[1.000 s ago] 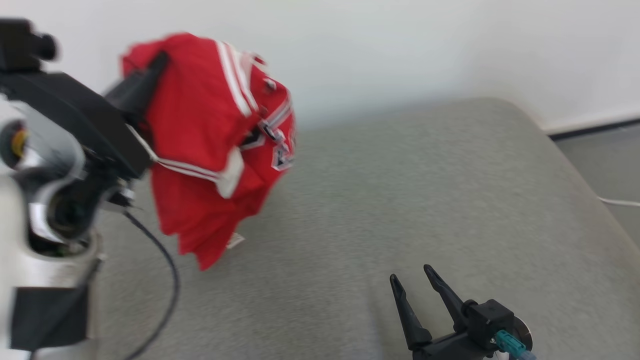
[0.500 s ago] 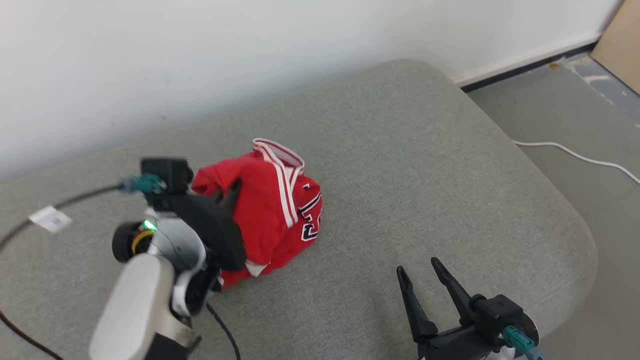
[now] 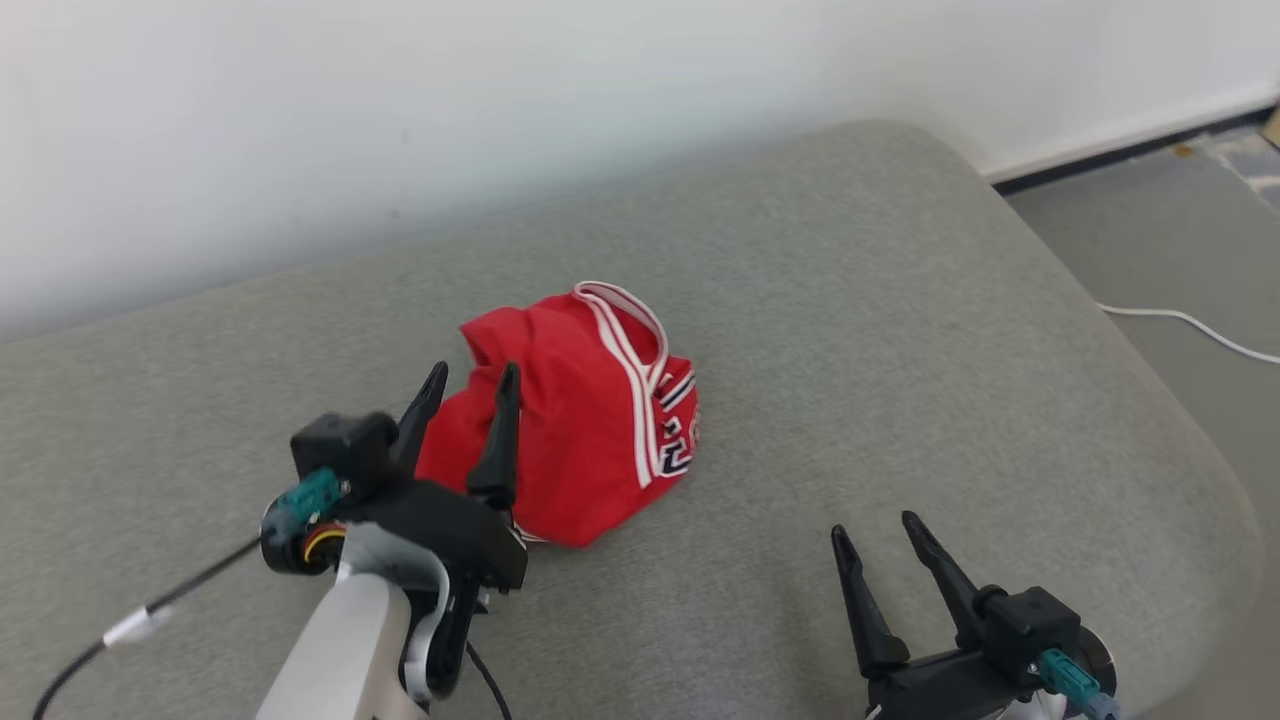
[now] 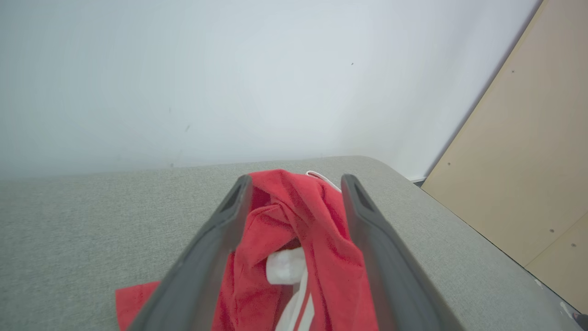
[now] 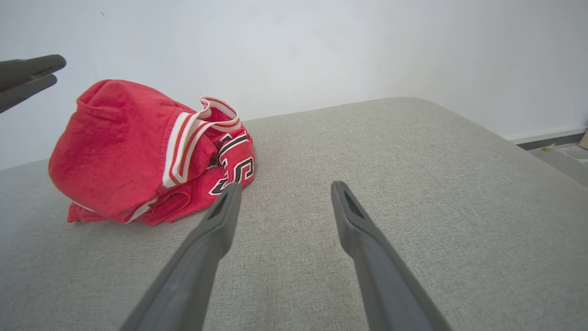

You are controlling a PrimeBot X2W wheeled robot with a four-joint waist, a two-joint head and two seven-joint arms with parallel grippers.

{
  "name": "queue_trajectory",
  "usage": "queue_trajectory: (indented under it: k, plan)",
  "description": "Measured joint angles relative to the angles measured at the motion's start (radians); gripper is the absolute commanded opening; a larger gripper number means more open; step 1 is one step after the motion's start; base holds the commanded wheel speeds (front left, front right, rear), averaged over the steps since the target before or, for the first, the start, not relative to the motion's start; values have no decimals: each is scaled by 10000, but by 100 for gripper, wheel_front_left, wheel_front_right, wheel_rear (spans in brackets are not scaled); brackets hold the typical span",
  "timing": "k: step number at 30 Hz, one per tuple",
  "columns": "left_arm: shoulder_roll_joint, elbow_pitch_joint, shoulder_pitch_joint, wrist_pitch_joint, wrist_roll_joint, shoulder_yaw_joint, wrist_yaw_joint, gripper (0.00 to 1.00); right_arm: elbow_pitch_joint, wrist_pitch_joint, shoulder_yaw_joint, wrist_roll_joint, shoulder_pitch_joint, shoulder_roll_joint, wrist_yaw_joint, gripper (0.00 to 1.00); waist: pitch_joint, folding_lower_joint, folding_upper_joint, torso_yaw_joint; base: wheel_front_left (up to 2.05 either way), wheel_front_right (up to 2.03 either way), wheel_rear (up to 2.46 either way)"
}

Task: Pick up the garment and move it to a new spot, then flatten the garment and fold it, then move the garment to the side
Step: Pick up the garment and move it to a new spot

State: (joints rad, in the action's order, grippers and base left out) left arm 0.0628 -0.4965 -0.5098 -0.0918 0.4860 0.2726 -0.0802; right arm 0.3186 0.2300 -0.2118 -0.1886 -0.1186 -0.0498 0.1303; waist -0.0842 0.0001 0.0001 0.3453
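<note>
The garment is a red jersey with white-and-red trim and dark lettering, lying crumpled in a heap on the grey cushion. My left gripper stands open just above the heap's left side, fingers spread, gripping nothing. The left wrist view has red cloth bunched between and beyond the spread fingers. My right gripper is open near the cushion's front right, well apart from the garment. Its wrist view catches the left gripper's fingertips at the far left.
A white wall runs behind the cushion. Grey floor with a white cable lies to the right, past the cushion's rounded edge. A tan panel leans at the right in the left wrist view. A black cable trails from my left arm.
The left gripper lowered the hanging garment onto the cushion and opened, letting it go. The head camera shifted between frames. The right gripper stayed open.
</note>
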Motion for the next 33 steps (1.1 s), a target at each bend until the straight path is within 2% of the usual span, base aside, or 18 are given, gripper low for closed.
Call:
queue_trajectory:
  k: [6, 13, 18, 27, 33]
  plan:
    - [221, 568, 1177, -1501, -516, -104, 188, 100, -316, -253, 520, 368, 302, 0, 2, 100, 413, 0, 0, -926, 0, 0, 0]
    - [828, 1639, 3033, -1708, -1108, -779, 449, 100, -560, -453, 1066, 690, 638, 4, 0, 100, 827, -1, 0, -1839, 0, 0, 0]
    - [949, 2320, 4318, -1708, -1469, -1254, 362, 100, -692, -502, 1432, 759, 852, -2, 2, 100, 1108, -1, -1, -2426, 0, 0, 0]
    - [767, 3020, 5912, -1708, -1787, -2226, 169, 100, -606, -554, 1883, 851, 1399, 0, 0, 100, 1612, -2, -1, -3047, 0, 0, 0]
    - [531, 3363, 6230, -1708, -1983, -2658, -54, 100, -685, -625, 2000, 863, 1618, 0, 0, 100, 1758, -2, -1, -3199, 0, 0, 0]
